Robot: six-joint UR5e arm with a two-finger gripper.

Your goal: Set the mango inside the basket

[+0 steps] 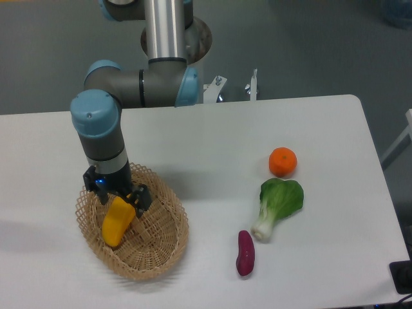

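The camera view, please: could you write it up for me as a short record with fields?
claw: open at the mango, over the basket
mango: yellow-orange, tilted, lower end down inside the basket; whether it touches the bottom cannot be told
basket: tan wicker, at the table's front left
orange: on the table, right side
bok choy: just in front of the orange, leaves toward it
sweet potato: purple, in front of the bok choy's stem
task state: mango released
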